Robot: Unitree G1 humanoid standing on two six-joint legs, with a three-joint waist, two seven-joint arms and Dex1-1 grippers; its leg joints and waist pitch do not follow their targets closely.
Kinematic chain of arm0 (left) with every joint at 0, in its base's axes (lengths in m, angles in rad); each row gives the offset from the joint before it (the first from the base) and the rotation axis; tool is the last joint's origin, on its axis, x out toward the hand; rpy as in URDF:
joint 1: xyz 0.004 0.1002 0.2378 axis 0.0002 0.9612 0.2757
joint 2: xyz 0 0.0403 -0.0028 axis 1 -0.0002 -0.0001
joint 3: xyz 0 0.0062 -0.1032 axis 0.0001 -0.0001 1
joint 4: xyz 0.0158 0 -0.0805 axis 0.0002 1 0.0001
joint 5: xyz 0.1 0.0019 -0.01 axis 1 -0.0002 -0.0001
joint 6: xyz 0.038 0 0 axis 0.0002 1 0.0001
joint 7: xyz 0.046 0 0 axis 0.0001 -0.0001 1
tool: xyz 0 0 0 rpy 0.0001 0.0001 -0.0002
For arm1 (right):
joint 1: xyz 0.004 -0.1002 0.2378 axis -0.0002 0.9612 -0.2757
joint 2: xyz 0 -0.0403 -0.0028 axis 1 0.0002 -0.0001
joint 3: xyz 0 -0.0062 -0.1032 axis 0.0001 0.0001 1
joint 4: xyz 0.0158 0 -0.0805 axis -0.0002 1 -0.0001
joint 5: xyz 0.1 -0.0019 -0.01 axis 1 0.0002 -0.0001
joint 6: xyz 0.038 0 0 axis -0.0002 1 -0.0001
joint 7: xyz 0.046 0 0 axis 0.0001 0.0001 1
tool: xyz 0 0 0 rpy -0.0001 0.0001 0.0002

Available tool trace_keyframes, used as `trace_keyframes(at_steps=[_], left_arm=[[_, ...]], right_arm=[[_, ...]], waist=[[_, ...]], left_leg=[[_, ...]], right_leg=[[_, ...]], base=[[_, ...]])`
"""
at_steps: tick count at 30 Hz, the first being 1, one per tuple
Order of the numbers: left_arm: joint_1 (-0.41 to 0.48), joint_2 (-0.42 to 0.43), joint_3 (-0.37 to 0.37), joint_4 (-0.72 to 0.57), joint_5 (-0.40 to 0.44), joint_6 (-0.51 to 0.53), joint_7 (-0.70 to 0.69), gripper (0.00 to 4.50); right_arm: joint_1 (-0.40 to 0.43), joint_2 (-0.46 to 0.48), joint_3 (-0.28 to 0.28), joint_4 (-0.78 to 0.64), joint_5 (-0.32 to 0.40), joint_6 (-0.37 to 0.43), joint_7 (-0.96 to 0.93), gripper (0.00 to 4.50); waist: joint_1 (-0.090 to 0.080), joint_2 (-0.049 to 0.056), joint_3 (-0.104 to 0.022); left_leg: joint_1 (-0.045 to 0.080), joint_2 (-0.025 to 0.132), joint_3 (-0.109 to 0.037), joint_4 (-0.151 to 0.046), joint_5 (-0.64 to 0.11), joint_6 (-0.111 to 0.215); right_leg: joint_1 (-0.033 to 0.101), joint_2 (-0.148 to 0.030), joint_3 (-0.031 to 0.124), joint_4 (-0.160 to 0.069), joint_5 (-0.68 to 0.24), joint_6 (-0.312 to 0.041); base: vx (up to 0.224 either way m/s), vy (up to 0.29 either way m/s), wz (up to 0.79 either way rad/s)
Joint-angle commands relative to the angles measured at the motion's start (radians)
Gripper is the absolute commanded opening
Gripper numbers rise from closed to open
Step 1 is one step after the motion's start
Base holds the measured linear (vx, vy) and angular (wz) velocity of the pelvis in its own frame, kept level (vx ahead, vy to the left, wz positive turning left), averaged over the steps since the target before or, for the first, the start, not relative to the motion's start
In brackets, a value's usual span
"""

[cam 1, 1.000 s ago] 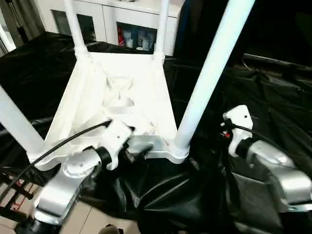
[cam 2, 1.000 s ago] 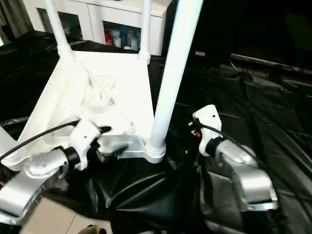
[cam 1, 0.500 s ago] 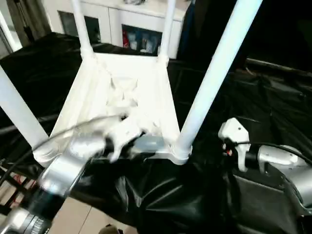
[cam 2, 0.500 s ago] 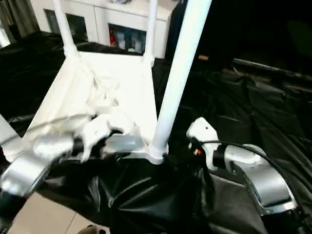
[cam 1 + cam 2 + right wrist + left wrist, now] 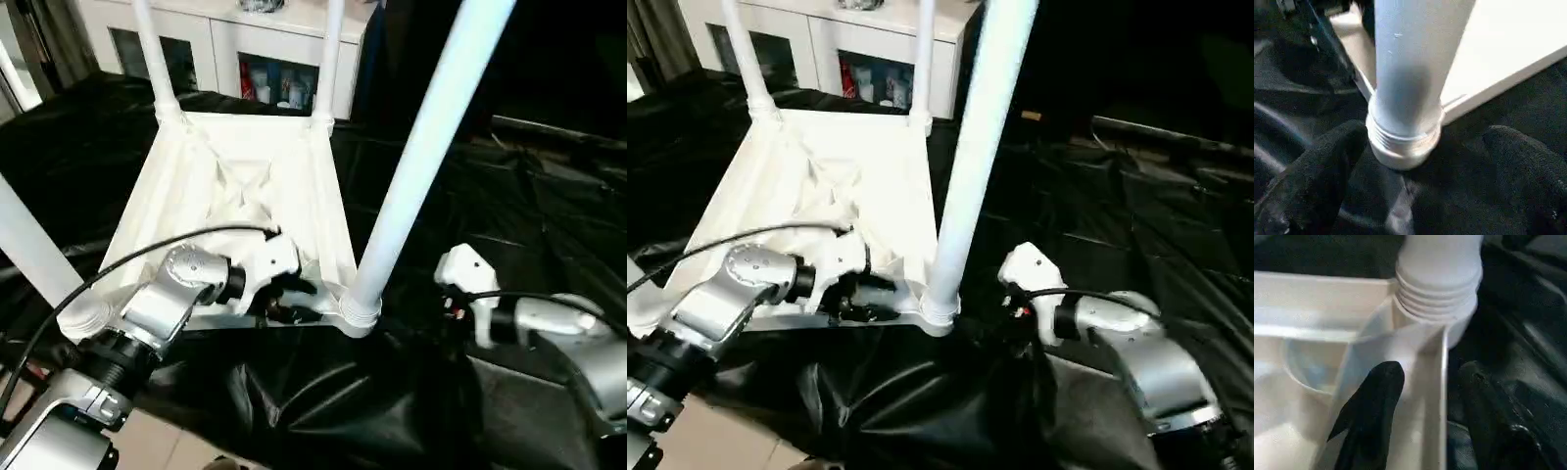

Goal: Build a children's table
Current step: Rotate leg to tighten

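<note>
**Upturned table, left gripper astride its near rim**

The children's table (image 5: 245, 196) lies upside down on a surface draped in black plastic sheeting (image 5: 509, 225), ribbed underside up, all four legs standing in their corner sockets. The near right leg (image 5: 421, 157) rises between our two arms and screens part of the sheeting behind it.

Our left gripper (image 5: 1425, 416) is spread, one black finger (image 5: 1374, 411) inside the tabletop's near rim and the other outside it, just beside that leg's socket; we cannot tell whether either finger presses the rim.

Our right gripper (image 5: 1425, 161) is spread wide around the base of the same leg, fingers apart from it, grasping nothing.

Beyond the table stand white cabinets (image 5: 245, 49) with glazed doors and small items inside.
</note>
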Motion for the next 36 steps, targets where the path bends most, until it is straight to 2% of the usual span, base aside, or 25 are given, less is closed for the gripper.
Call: trace_keyframes(at_steps=[1,4,7,12,17,21,23,24,28,29,31,32,36], left_arm=[[-0.025,0.014,-0.019,0.027,0.035,-0.038,-0.023,1.94],[-0.024,0.019,-0.022,0.037,0.045,-0.046,-0.032,1.71],[-0.024,0.017,-0.012,0.049,0.043,-0.048,-0.038,1.48],[-0.028,0.009,-0.002,0.06,0.035,-0.046,-0.044,1.13],[-0.031,0.004,0.003,0.089,0.05,-0.058,-0.055,0.68],[-0.025,0.004,0.007,0.094,0.05,-0.048,-0.055,0.47],[-0.022,0.006,0.007,0.092,0.051,-0.048,-0.055,0.16],[-0.02,0.006,0.008,0.092,0.052,-0.048,-0.055,0.13],[-0.01,0.005,0.013,0.091,0.057,-0.049,-0.046,0.03],[-0.007,0.002,0.018,0.089,0.055,-0.046,-0.043,0.03],[-0.005,-0.002,0.021,0.086,0.051,-0.042,-0.042,0.03],[-0.002,-0.008,0.027,0.08,0.043,-0.034,-0.04,0.03],[-0.001,-0.013,0.03,0.08,0.043,-0.034,-0.036,0.03]], right_arm=[[0.005,-0.002,0.002,0.009,-0.004,-0.009,-0.005,4.5],[0.003,0.001,0.004,0.01,-0.004,-0.009,-0.006,4.5],[-0.004,0.009,0.011,0.015,-0.003,-0.009,-0.007,4.5],[-0.009,0.018,0.015,0.021,-0.01,-0.013,-0.008,4.5],[-0.022,0.04,0.027,0.045,-0.022,-0.028,-0.019,4.5],[-0.033,0.061,0.039,0.078,-0.031,-0.042,-0.022,4.5],[-0.038,0.068,0.044,0.089,-0.033,-0.045,-0.022,4.5],[-0.043,0.075,0.046,0.1,-0.036,-0.051,-0.026,4.5],[-0.073,0.111,0.057,0.154,-0.044,-0.06,-0.036,4.5],[-0.079,0.115,0.063,0.164,-0.049,-0.065,-0.036,4.5],[-0.085,0.12,0.067,0.175,-0.055,-0.074,-0.039,4.5],[-0.098,0.137,0.068,0.196,-0.052,-0.079,-0.039,4.5],[-0.112,0.147,0.08,0.224,-0.061,-0.092,-0.033,4.5]], waist=[[0.006,0.009,-0.064],[0.006,0.012,-0.063],[0.004,0.015,-0.061],[0.003,0.014,-0.059],[0.001,0.016,-0.06],[0.0,0.016,-0.06],[0.0,0.017,-0.059],[-0.001,0.014,-0.059],[-0.003,0.016,-0.056],[-0.004,0.012,-0.057],[-0.003,0.014,-0.055],[-0.003,0.011,-0.056],[-0.004,0.012,-0.055]], left_leg=[[0.014,0.021,-0.02,-0.068,-0.302,-0.002],[0.015,0.022,-0.021,-0.07,-0.304,-0.005],[0.02,0.024,-0.023,-0.071,-0.331,-0.01],[0.021,0.023,-0.023,-0.072,-0.351,-0.013],[0.022,0.022,-0.023,-0.072,-0.351,-0.014],[0.02,0.023,-0.023,-0.072,-0.342,-0.013],[0.021,0.023,-0.023,-0.072,-0.346,-0.012],[0.02,0.023,-0.022,-0.072,-0.343,-0.011],[0.021,0.023,-0.023,-0.073,-0.351,-0.012],[0.021,0.023,-0.023,-0.072,-0.347,-0.012],[0.021,0.023,-0.022,-0.073,-0.343,-0.012],[0.02,0.023,-0.022,-0.073,-0.341,-0.011],[0.021,0.023,-0.022,-0.073,-0.341,-0.01]], right_leg=[[0.049,-0.065,0.039,-0.089,-0.355,-0.145],[0.049,-0.067,0.038,-0.09,-0.39,-0.131],[0.044,-0.068,0.037,-0.095,-0.422,-0.128],[0.043,-0.068,0.037,-0.098,-0.445,-0.125],[0.041,-0.069,0.037,-0.099,-0.454,-0.121],[0.042,-0.069,0.037,-0.096,-0.432,-0.132],[0.042,-0.069,0.038,-0.097,-0.435,-0.134],[0.042,-0.069,0.038,-0.097,-0.433,-0.134],[0.039,-0.07,0.038,-0.099,-0.46,-0.131],[0.04,-0.071,0.037,-0.099,-0.47,-0.127],[0.039,-0.07,0.038,-0.099,-0.464,-0.126],[0.039,-0.072,0.038,-0.098,-0.466,-0.126],[0.038,-0.071,0.039,-0.099,-0.47,-0.124]], base=[[0.0,0.0,0.0],[0.0,0.0,0.0],[0.0,0.0,0.0],[0.0,0.0,0.0],[0.0,0.0,0.0],[0.0,0.0,0.0],[0.0,0.0,0.0],[0.0,0.0,0.0],[0.0,0.0,0.0],[0.0,0.0,0.0],[0.0,0.0,0.0],[0.0,0.0,0.0],[0.0,0.0,0.0]])
